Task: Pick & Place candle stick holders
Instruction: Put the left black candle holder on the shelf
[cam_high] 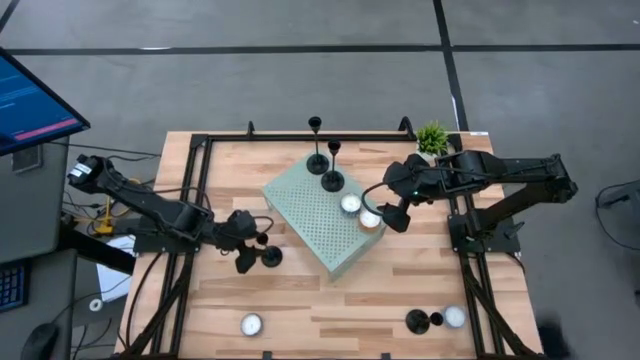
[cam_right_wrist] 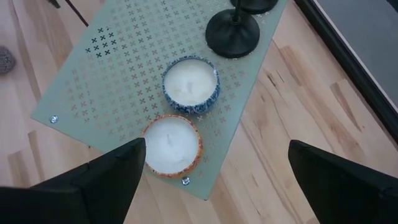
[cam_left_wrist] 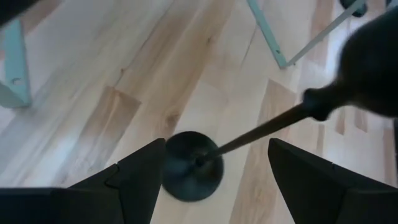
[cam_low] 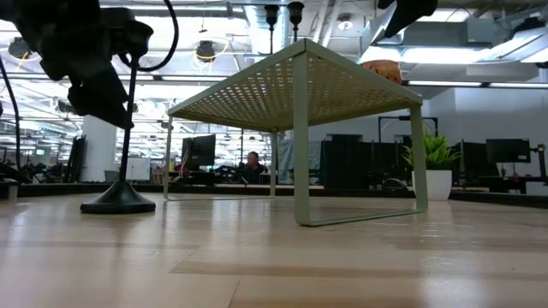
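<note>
Matte black candle stick holders: in the high view two [cam_high: 332, 180] are seen on the green perforated stand [cam_high: 310, 222]; one [cam_high: 417, 321] waits at the table's near edge.

Low view: a third [cam_low: 118, 198] rests on the wooden table [cam_low: 360, 265], tops in view.

Left wrist view: left gripper [cam_left_wrist: 214, 165] is spread wide around that holder's stem, unclamped.

Right wrist view: right gripper [cam_right_wrist: 217, 171] is held wide over two candles [cam_right_wrist: 171, 143].

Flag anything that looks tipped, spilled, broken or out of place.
Nothing stands out. The candle stick holders on the green perforated stand stand upright, as does the one on the table by the left hand. Both candles sit flat on the stand.
</note>
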### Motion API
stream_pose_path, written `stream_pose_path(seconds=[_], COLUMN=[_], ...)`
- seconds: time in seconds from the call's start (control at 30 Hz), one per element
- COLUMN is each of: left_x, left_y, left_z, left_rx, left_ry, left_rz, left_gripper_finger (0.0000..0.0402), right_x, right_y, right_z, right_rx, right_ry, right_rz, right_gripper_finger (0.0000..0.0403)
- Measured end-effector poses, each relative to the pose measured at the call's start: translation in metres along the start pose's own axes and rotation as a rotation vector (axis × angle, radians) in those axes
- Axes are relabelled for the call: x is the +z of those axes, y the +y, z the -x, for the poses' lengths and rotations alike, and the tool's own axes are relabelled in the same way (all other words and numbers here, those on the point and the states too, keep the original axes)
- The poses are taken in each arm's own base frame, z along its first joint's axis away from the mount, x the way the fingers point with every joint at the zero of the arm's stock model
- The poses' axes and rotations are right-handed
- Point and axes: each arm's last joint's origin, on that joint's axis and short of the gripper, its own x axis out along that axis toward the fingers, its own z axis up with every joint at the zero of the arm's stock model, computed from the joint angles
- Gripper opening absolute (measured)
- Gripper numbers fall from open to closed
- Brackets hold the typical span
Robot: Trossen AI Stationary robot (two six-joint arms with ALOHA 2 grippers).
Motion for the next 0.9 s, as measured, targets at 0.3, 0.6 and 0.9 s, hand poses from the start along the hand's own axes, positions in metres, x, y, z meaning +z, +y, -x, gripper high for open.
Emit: stream_pose_path(seconds=[0.3,0.6,0.9], left_x=[0.000,0.001,0.007], left_y=[-0.005,-0.004,-0.006], left_z=[-0.013,-0.014,-0.008], left_rx=[0.007,0.046,0.036], left_ry=[0.000,-0.032,-0.097], left_rz=[0.005,0.008,0.076], left_gripper_finger=[0.0257,0.0113,0.0016], right_x=[0.000,0.000,0.000], right_y=[0.000,0.000,-0.001], right_z=[0.000,0.000,0.000], right_rx=[-0.002,-0.004,-0.010], right_ry=[-0.001,-0.002,-0.005], right_rz=[-0.008,-0.008,-0.008], right_gripper_finger=[0.0384,0.0384,0.0384])
